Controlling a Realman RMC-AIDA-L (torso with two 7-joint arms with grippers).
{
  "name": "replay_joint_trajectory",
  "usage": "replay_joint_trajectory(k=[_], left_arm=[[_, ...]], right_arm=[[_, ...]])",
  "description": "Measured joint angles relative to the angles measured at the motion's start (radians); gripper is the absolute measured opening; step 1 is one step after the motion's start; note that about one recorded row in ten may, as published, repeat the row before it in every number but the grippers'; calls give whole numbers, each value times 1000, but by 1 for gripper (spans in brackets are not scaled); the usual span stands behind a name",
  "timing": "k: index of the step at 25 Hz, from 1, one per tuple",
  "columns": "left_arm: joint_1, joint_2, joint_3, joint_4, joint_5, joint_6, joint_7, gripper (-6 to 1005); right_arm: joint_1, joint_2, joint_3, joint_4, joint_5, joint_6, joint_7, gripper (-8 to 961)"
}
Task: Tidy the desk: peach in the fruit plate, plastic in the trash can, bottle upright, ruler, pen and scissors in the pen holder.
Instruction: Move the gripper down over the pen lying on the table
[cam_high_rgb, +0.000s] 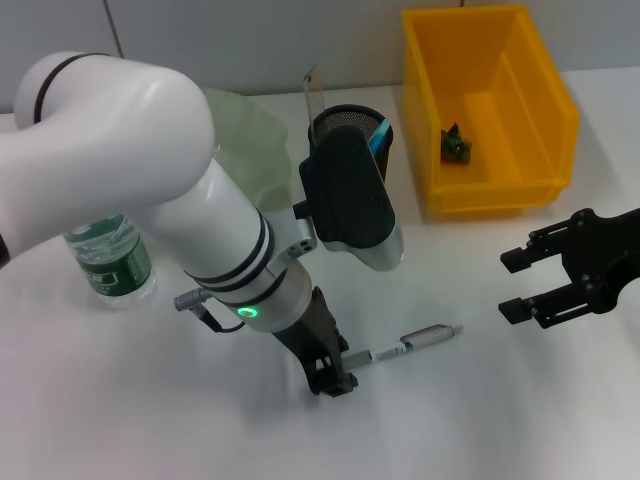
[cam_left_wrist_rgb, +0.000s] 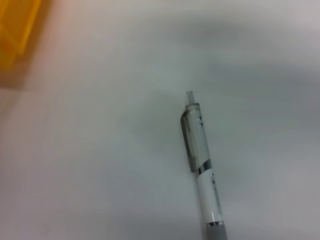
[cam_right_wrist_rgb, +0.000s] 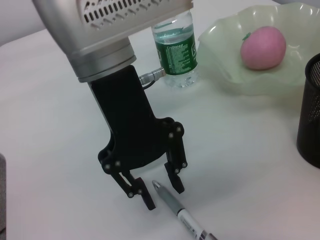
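Observation:
A silver and white pen (cam_high_rgb: 410, 345) (cam_left_wrist_rgb: 200, 160) (cam_right_wrist_rgb: 185, 216) lies flat on the white desk. My left gripper (cam_high_rgb: 335, 380) (cam_right_wrist_rgb: 163, 196) is open, with its fingers down on either side of the pen's tip end. My right gripper (cam_high_rgb: 512, 285) hovers open at the right, holding nothing. The pink peach (cam_right_wrist_rgb: 263, 47) rests in the pale green fruit plate (cam_high_rgb: 240, 120) (cam_right_wrist_rgb: 225, 75). The bottle (cam_high_rgb: 110, 260) (cam_right_wrist_rgb: 175, 50) stands upright. A clear ruler (cam_high_rgb: 312, 90) stands in the black mesh pen holder (cam_high_rgb: 350, 125) (cam_right_wrist_rgb: 310, 115), beside a blue piece that may or may not be the scissors.
The yellow trash can (cam_high_rgb: 490, 110) (cam_left_wrist_rgb: 15, 30) stands at the back right with a small green plastic scrap (cam_high_rgb: 457, 147) inside. My bulky left arm covers the middle left of the desk in the head view.

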Motion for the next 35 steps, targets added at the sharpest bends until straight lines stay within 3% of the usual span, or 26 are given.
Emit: replay_joint_trajectory(k=[21,35], left_arm=[[-60,0,15,-38,20,49,-23,392],[-61,0,19,-37,20,33,-17,387]], right_arm=[[3,2,0,0,0,0,0,685],[6,3,0,0,-10,1,0,680]])
